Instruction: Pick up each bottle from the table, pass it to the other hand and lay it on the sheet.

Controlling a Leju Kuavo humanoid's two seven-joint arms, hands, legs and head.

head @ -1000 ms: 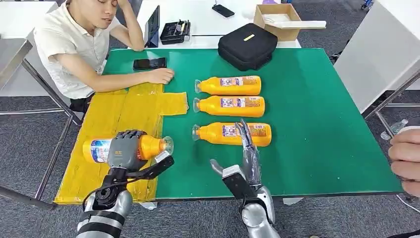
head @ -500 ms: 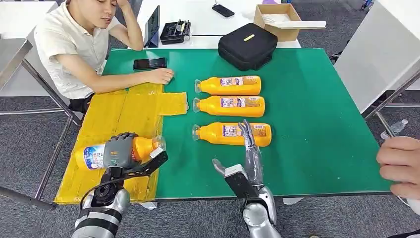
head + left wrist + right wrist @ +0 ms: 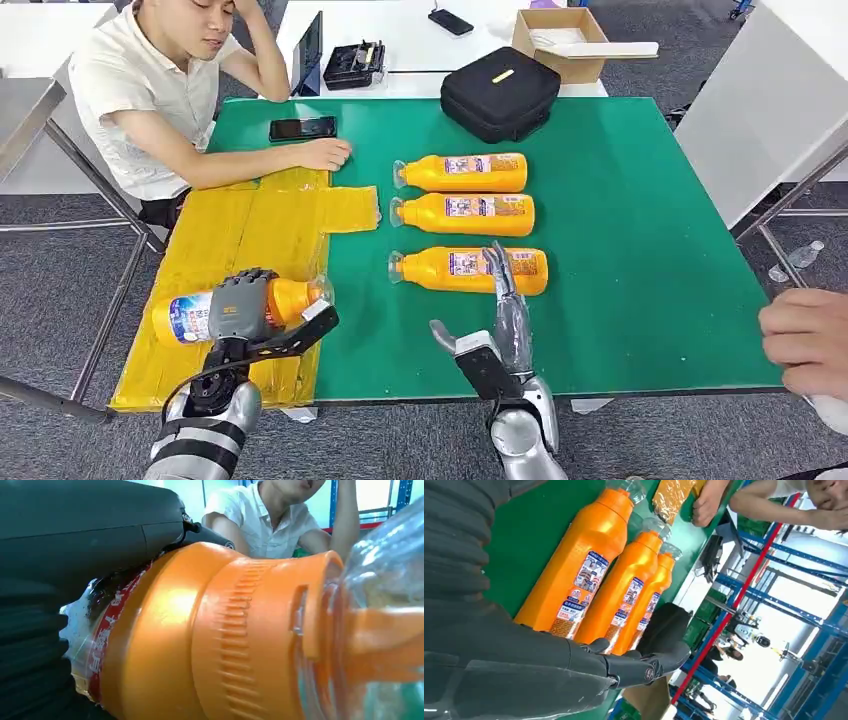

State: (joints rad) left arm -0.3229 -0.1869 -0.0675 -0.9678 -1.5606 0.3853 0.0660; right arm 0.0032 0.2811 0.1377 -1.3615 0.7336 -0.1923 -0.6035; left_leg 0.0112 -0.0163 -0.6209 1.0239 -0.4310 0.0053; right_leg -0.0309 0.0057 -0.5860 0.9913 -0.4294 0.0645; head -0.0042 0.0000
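Note:
My left hand [image 3: 240, 305] grips an orange bottle [image 3: 195, 312] lying sideways low over the yellow sheet [image 3: 250, 235] near its front edge, clear cap toward the green table. Up close, the left wrist view shows that bottle's orange shoulder [image 3: 215, 635] and my dark fingers [image 3: 85, 525] wrapped over it. Three more orange bottles lie side by side on the green table: near [image 3: 470, 270], middle [image 3: 465, 213] and far [image 3: 462, 172]. The right wrist view shows them too [image 3: 584, 570]. My right hand [image 3: 495, 325] is open, fingers stretched out over the near bottle's front side.
A person sits at the table's far left, one hand [image 3: 325, 153] resting at the sheet's far edge beside a phone [image 3: 301, 128]. A black case [image 3: 499, 92] stands at the back. Another person's hand [image 3: 805, 340] reaches in at the right edge.
My left hand has carried the bottle leftward and lower over the yellow sheet. My right hand has barely moved. The person's hand at the right edge has shifted down.

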